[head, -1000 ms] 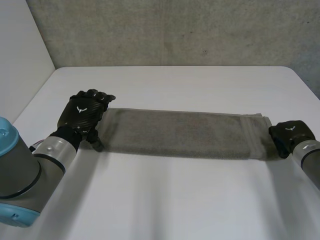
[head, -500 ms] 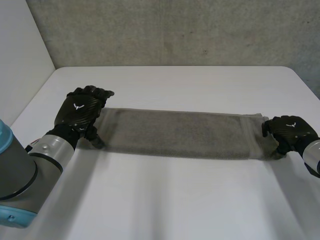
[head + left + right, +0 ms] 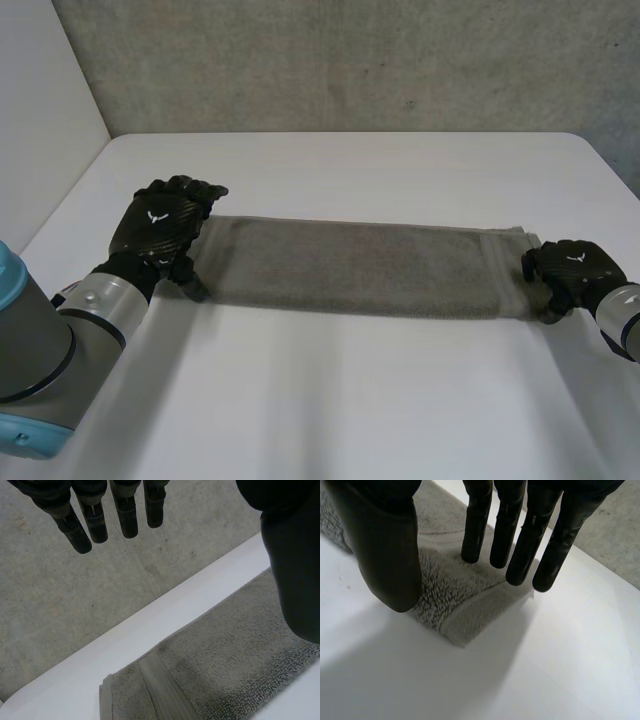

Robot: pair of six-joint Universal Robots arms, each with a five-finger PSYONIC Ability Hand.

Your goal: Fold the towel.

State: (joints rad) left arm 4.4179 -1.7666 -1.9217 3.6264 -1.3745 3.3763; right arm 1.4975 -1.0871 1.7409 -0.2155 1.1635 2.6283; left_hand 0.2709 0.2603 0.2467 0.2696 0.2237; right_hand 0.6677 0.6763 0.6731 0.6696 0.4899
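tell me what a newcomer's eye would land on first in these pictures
A long grey towel lies flat as a strip across the middle of the white table. A black hand sits at each of its short ends: the left hand at one, the right hand at the other. The left has nearly straight fingers, the right partly bent ones, and neither pinches the cloth.
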